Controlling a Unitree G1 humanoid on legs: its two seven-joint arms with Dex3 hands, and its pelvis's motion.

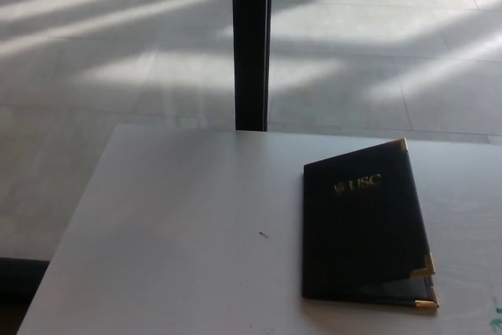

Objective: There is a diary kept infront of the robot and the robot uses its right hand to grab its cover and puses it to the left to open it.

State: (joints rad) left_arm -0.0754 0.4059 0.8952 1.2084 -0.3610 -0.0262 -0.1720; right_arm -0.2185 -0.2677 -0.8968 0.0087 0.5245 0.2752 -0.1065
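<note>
The diary (365, 229) lies on the white table (180, 225), right of the table's middle and toward its near edge. It is dark, with a gold "USC" crest on the cover (359, 217) and brass corner caps. The spine runs down the side nearer the table's middle; the free edge faces right. The cover is not flat: its right edge stands lifted off the pages, leaving a wedge-shaped gap that shows at the near right corner (426, 266), where two brass caps sit one above the other. That propped gap looks like the natural place for fingers to slip under, and with the spine on the left, a push leftward would swing the cover over.

Neither hand is in view, so their state cannot be told; the right one would likely come in from the diary's right. The opening is not yet begun in earnest.

A tiny dark speck (263, 234) lies on the table left of the diary, well apart. Beyond the table's far edge a black post (251, 45) rises from the sunlit tiled floor (118, 52).
</note>
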